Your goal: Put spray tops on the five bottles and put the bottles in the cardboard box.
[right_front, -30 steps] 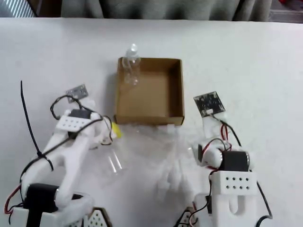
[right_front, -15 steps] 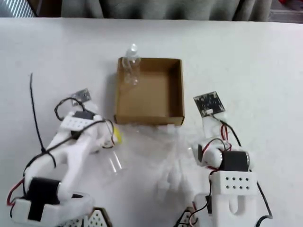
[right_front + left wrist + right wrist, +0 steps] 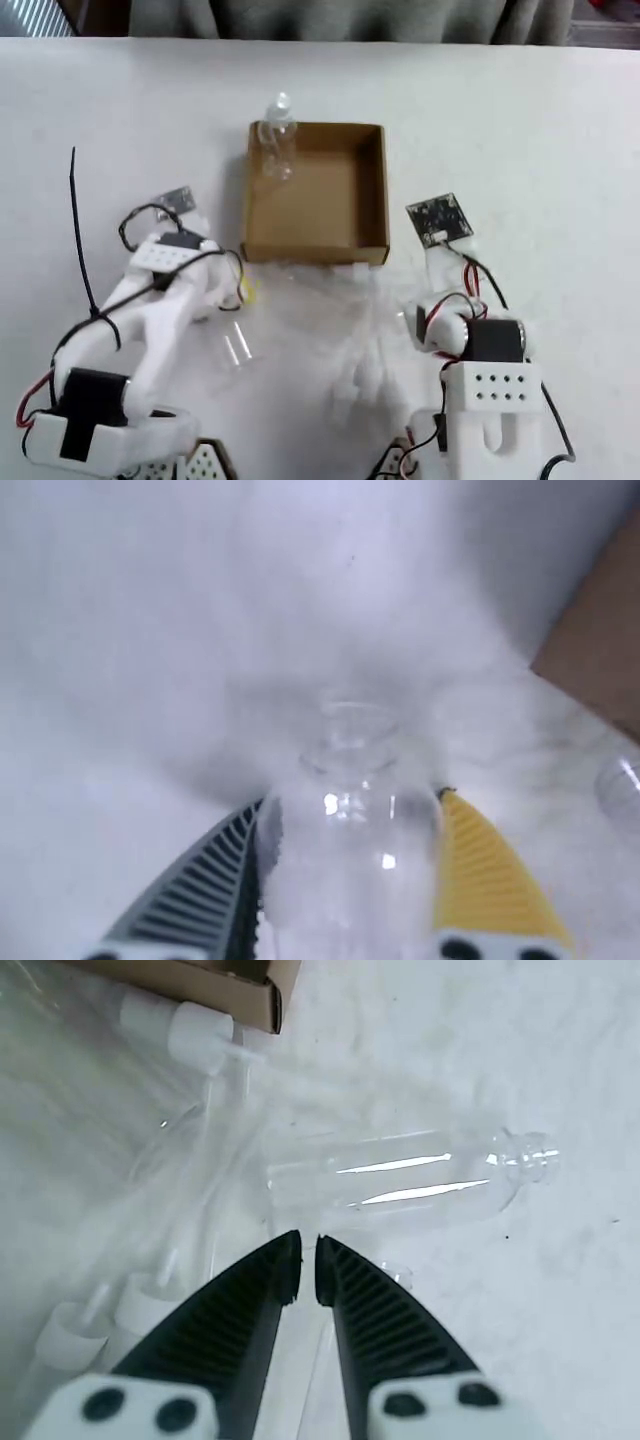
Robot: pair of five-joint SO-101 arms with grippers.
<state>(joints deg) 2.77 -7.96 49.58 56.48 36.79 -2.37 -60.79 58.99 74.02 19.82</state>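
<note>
Centrally on the counter (image 3: 540, 120) stands the cardboard box (image 3: 315, 253), open side up so that bottles can be lowered in from above. One finished bottle (image 3: 277, 140), spray top fitted, occupies the box's far left corner, which leaves the rest of the floor free for the others. The left tool (image 3: 348, 820) is closed on a clear bottle (image 3: 350, 845), its grey and yellow fingers pressing the shoulders from either side. The neck points away from the tool and is uncapped, a grip that appears chosen to leave the mouth free to receive a spray top. Whether this bottle rests on the counter or is lifted cannot be told. The right tool (image 3: 307, 1260) holds nothing, its two black fingers drawn almost together with only a slit between them. It hangs over the loose stock between the box and the counter's near edge. Just beyond its tips lies a second bottle (image 3: 400, 1185) on its side, neck bare. White spray tops (image 3: 195, 1032) with their dip tubes lie beside the box's near wall. By this reckoning one bottle is done and the capping of the next has not yet begun.
</note>
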